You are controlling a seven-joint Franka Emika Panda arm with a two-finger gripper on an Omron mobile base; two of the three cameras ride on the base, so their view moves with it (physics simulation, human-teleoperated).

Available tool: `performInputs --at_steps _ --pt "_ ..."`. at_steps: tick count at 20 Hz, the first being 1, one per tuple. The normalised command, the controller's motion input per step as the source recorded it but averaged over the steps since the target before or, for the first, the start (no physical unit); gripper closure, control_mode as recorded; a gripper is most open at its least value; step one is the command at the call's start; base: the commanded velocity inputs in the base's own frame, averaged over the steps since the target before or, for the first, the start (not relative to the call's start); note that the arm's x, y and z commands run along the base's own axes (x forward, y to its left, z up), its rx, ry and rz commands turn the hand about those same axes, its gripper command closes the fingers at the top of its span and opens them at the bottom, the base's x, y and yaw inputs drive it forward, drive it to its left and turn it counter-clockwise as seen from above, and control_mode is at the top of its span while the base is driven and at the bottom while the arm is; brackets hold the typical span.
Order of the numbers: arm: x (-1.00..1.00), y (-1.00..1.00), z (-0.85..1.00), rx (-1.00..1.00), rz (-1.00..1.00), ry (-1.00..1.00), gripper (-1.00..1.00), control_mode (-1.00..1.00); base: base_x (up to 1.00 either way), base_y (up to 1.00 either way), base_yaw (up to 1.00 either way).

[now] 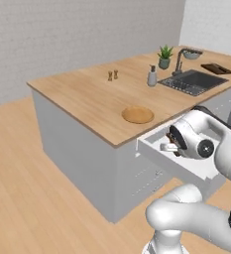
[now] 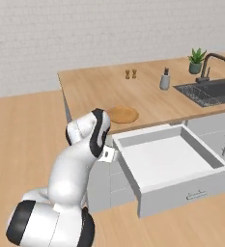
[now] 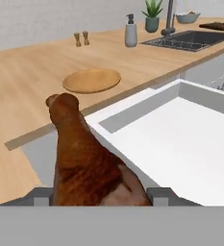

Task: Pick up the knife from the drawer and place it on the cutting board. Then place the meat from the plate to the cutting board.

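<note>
Gripper point(image 3: 101, 199) clamps the meat point(image 3: 84, 158), so we judge the second step in hand: carrying it to the cutting board point(image 1: 216, 68), which lies far off beside the sink point(image 1: 194, 82). Our next move calls for a long reach or drive. We count one open drawer point(image 2: 172, 161), one plate point(image 3: 91, 80), one meat.

Glossy white arm point(image 2: 77, 164), rounded dark joints

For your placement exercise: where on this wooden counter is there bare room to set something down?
Free: the wide stretch between the round wooden plate and the two small shakers. Crowded: around the dark sink, beside the soap bottle and potted plant.
</note>
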Motion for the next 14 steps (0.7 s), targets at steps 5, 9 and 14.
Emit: performInputs --at_steps 5,9,14 --pt "0.0 0.0 0.0 0.0 0.0 0.0 1.0 1.0 -0.7 -0.06 -0.22" --pt "0.0 0.0 0.0 0.0 0.0 0.0 1.0 1.0 -0.21 -0.41 -0.46" --pt "0.0 0.0 0.0 0.0 0.0 0.0 1.0 1.0 -0.08 -0.59 -0.61"
